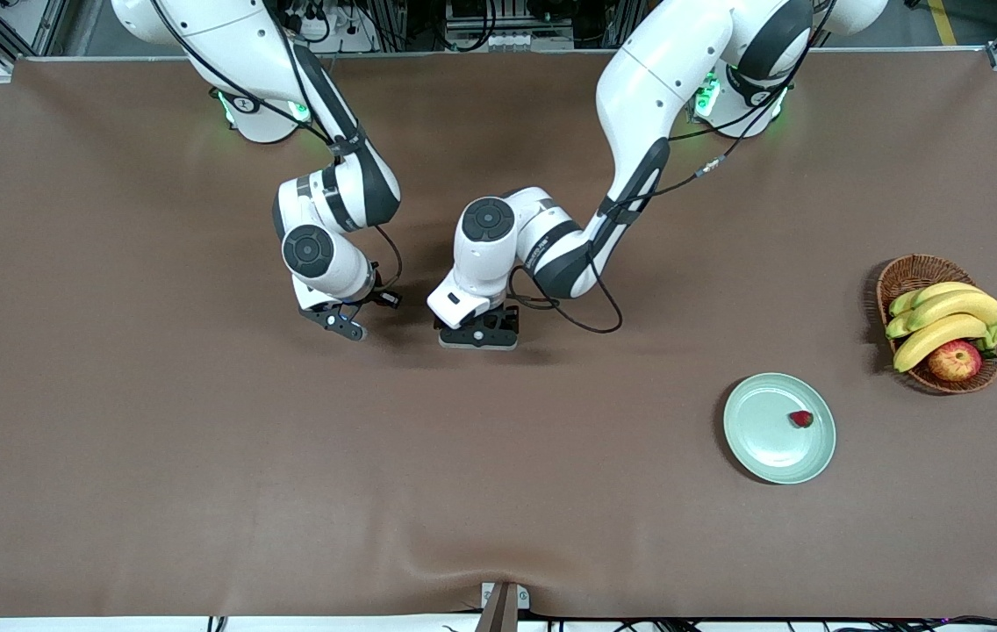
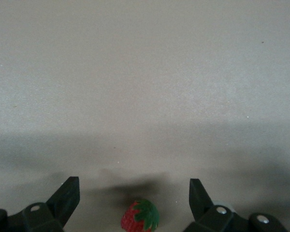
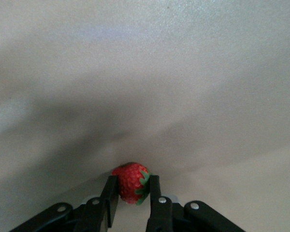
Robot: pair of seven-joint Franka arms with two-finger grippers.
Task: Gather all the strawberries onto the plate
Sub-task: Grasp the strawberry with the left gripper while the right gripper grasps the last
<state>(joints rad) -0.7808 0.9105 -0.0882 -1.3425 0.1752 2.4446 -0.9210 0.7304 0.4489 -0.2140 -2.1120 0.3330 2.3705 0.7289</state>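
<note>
strawberry point(image 2: 140, 216) cut off by left wrist view's edge.

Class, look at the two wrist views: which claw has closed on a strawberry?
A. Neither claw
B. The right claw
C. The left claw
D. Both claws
B: the right claw pinches a strawberry between its fingers, while the left claw stands open around another strawberry without touching it.

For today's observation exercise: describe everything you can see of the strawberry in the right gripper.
The strawberry is small, bright red and dimpled, with a green leafy cap turned toward one finger. It sits low over the brown tablecloth, pinched from both sides between the black fingers of the right gripper, which is shut on it. Its underside is hidden.
</note>
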